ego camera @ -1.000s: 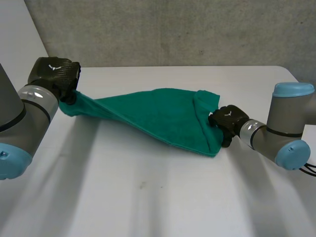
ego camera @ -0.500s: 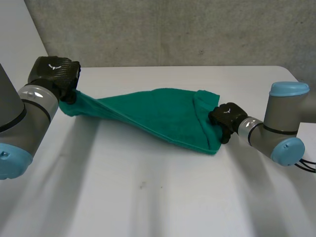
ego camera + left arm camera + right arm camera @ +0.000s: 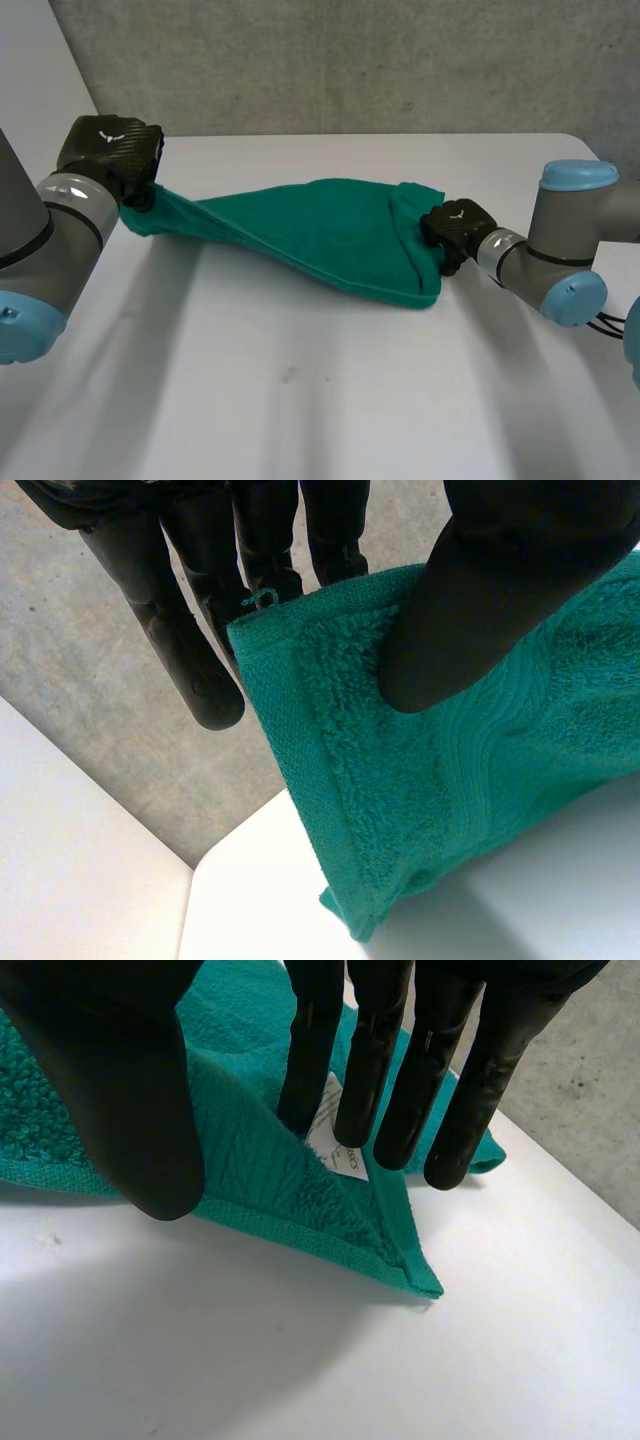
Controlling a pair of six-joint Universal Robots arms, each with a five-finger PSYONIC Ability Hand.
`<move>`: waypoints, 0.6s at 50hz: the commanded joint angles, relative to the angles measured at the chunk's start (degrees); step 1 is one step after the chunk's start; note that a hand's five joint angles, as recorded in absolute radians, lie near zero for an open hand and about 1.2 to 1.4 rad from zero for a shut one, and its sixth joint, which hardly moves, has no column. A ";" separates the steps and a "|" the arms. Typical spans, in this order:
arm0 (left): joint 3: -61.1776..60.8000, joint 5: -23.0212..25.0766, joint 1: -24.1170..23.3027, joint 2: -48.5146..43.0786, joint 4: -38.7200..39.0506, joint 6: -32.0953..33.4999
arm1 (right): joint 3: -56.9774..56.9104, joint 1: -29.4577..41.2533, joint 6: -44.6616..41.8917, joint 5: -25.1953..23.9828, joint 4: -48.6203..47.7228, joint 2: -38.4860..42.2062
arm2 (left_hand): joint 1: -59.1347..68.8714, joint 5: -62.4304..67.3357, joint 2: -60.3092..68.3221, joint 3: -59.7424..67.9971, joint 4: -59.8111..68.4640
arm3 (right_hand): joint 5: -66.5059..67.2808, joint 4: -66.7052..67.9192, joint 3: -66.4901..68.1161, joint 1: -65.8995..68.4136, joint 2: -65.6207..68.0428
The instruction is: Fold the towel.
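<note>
Left hand pinches towel; right hand at opposite end, still partly open.

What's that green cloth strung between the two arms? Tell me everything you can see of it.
The towel is teal-green terry cloth with a flat hemmed border and a small white label near one corner. It stretches above the white table, gathered narrow at the left hand, which pinches a corner between thumb and fingers. It widens toward the right hand, which is still partly open near the labelled corner. A diagonal fold runs along it.
</note>
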 commanded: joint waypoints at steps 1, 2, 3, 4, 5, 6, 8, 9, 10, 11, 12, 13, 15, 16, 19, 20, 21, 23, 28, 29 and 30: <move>-0.04 0.00 0.00 0.00 0.00 0.01 | -0.98 0.55 0.33 0.00 0.01 0.71 | 15.09 14.84 11.48 11.81 11.52 | 8.67 6.55 6.64 12.95 6.70; -0.04 0.00 0.00 0.00 0.00 -0.08 | -1.16 0.64 0.33 0.00 0.01 0.80 | 15.09 14.84 11.48 11.81 11.52 | 8.67 6.55 6.64 12.95 6.70; -0.04 0.00 0.00 0.00 0.00 0.00 | -1.33 0.64 0.41 0.00 0.01 1.06 | 15.09 14.84 11.48 11.81 11.52 | 8.67 6.55 6.64 12.95 6.70; -0.04 0.00 0.00 0.00 0.00 0.00 | -1.33 0.64 0.42 0.00 0.01 1.24 | 15.09 14.84 11.48 11.81 11.52 | 9.00 6.89 6.97 13.28 7.03; -0.04 0.00 0.00 0.00 0.00 0.01 | -1.42 0.64 0.33 0.00 0.01 1.33 | 15.09 14.84 11.48 11.81 11.52 | 9.67 7.56 7.64 13.95 7.70; -0.04 0.00 0.00 0.00 0.00 0.01 | -1.42 0.64 0.33 0.00 0.01 1.41 | 15.09 14.84 11.48 11.81 11.52 | 11.35 9.23 9.32 15.62 9.37; -0.04 0.00 0.00 0.00 0.00 0.01 | -1.68 0.64 0.50 0.00 0.01 1.41 | 15.09 14.84 11.48 11.81 11.52 | 21.92 19.80 19.89 26.20 19.95; -0.04 0.00 0.00 0.00 0.00 0.01 | -1.77 0.64 0.50 0.09 0.01 1.41 | 15.09 14.84 11.48 11.81 11.52 | 26.12 24.01 24.09 30.40 24.15; -0.04 0.00 0.00 0.00 0.00 0.01 | -1.95 0.64 0.68 0.18 0.01 1.33 | 15.09 14.84 11.48 11.81 11.52 | 30.49 28.38 28.46 34.77 28.52; -0.04 0.00 0.00 0.00 0.00 0.01 | -2.04 0.64 1.03 0.18 -0.08 0.89 | 15.09 14.84 11.48 11.81 11.52 | 38.14 36.02 36.11 42.42 36.17; -0.04 0.00 0.00 0.00 0.00 0.01 | -2.12 0.64 1.29 0.18 -0.08 0.71 | 15.09 14.84 11.48 11.81 11.52 | 38.22 36.10 36.19 42.49 36.24; -0.04 0.00 0.00 0.00 0.00 0.01 | -2.21 0.64 1.64 0.18 -0.08 0.45 | 15.09 14.84 11.48 11.81 11.52 | 38.22 36.10 36.19 42.49 36.25; -0.04 0.00 0.00 0.00 0.00 0.01 | -2.30 0.64 2.78 0.79 -0.08 -1.38 | 15.09 14.84 11.48 11.81 11.52 | 38.22 36.10 36.19 42.49 36.25; -0.13 0.00 0.00 0.00 0.00 0.01 | -2.30 0.55 3.14 0.88 -0.08 -2.27 | 15.09 14.84 11.48 11.81 11.52 | 38.22 36.10 36.19 42.49 36.25; -0.30 0.00 0.09 0.00 0.00 0.01 | -1.43 0.20 3.58 1.76 0.09 -7.00 | 15.09 14.84 11.48 11.81 11.52 | 38.22 36.10 36.19 42.49 36.25; -0.39 -0.09 0.09 0.00 0.00 0.01 | -1.07 0.11 3.41 1.93 0.18 -8.15 | 15.09 14.84 11.48 11.81 11.52 | 38.22 36.10 36.19 42.49 36.25; -0.57 -0.09 0.17 0.09 0.00 0.01 | -0.72 0.02 3.23 2.11 0.44 -9.56 | 15.09 14.84 11.48 11.81 11.52 | 38.22 36.10 36.19 42.49 36.25; -0.92 -0.26 0.26 0.18 -0.09 0.01 | 0.24 0.02 2.97 2.46 1.06 -12.02 | 15.09 14.84 11.48 11.81 11.52 | 38.22 36.10 36.19 42.49 36.25; -2.58 -0.27 1.84 0.61 -0.26 0.01 | 3.85 -0.15 -1.94 6.15 8.25 -21.25 | 15.09 14.84 11.48 11.81 11.52 | 38.22 36.10 36.19 42.49 36.25; -3.02 -0.18 2.11 0.88 -0.26 0.01 | 4.90 -0.50 -5.26 8.24 11.92 -24.22 | 15.09 14.84 11.48 11.81 11.52 | 38.22 36.10 36.19 42.49 36.25; -3.38 -0.09 2.28 1.05 -0.26 0.01 | 5.60 -0.85 -7.47 9.57 14.05 -25.38 | 15.09 14.84 11.48 11.81 11.52 | 38.22 36.10 36.19 42.49 36.25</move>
